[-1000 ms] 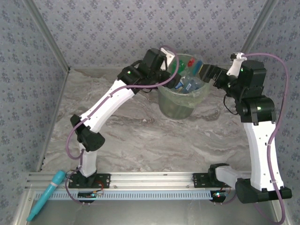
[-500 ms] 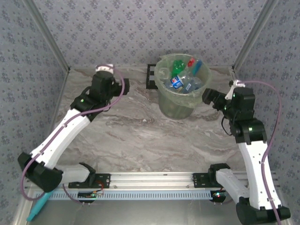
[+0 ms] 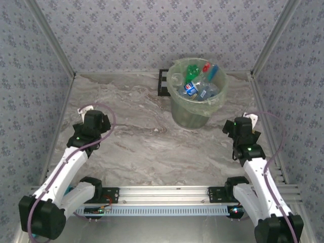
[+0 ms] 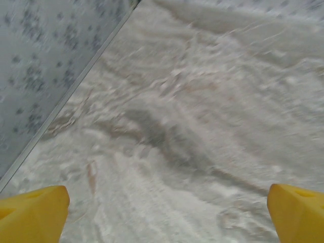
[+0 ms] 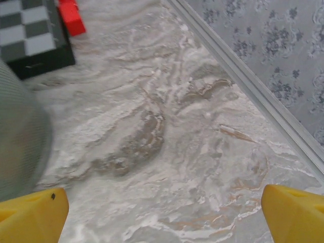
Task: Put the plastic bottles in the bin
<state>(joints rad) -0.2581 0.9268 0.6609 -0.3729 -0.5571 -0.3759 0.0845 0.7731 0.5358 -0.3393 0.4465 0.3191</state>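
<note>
1. Marbled grey tabletop (image 3: pixel 147 147), boxed on three sides by blue-grey floral wallpaper (image 3: pixel 126 30). An alu rail (image 3: pixel 162 192) along the near edge carries both arm bases.
2. Round pale grey-green bin (image 3: pixel 192 116) stands upright at far centre, w/ a light-green bag liner (image 3: pixel 218 104) folded over the rim. A small black rack (image 3: pixel 163 82) sits just behind its left side.
3. Every one of the plastic bottles (image 3: pixel 198 83) I can spot lies inside the bin, heaped about to rim level. Green one, red cap and blue labels on top. Can't count them.
4. L arm: left gripper (image 4: pixel 164 215) has its jaws spread wide w/ nothing between the yellow fingertips (image 4: pixel 33 212). It hangs over bare marble by the left wall, well apart from the bin.
5. R arm: right gripper (image 5: pixel 163 215) is likewise wide open and empty, low over the table near the right wall. The bin wall shows blurred at the left of its wrist view. Beyond it are a checkered block (image 5: pixel 30 35) and a red piece (image 5: pixel 71 17); can't tell what they are.
6. Judgement: the job looks done or nearly so. A stray bottle hidden behind the bin or rack can't be ruled out.
7. Risks from here:
   - The load sits high, so any nudge to the bin from the R arm, the nearer one, could roll a top bottle out.
   - The bin looks light and prob. slides or tips if clipped.
   - Loose liner at the rim could snag a fingertip on another drop.
</note>
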